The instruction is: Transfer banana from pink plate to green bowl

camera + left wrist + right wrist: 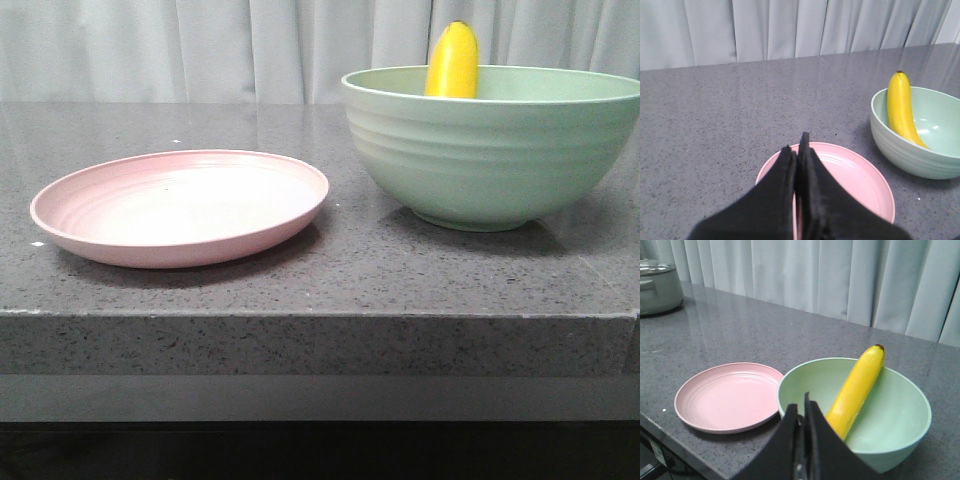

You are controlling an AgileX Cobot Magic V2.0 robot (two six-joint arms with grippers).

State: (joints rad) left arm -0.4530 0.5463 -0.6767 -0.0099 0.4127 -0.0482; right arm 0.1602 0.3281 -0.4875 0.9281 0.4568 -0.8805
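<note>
The banana (452, 62) leans inside the green bowl (490, 150) at the table's right, its tip above the rim. It also shows in the left wrist view (902, 110) and the right wrist view (856, 390). The pink plate (180, 205) sits empty at the left. My left gripper (797, 145) is shut and empty, above the near part of the plate (855, 175). My right gripper (800, 407) is shut and empty, over the near rim of the bowl (890, 405). Neither gripper shows in the front view.
A steel pot (657, 287) stands far off at the table's left end. Grey curtains (300, 45) hang behind the table. The table's front edge (320, 318) runs just before the plate and bowl.
</note>
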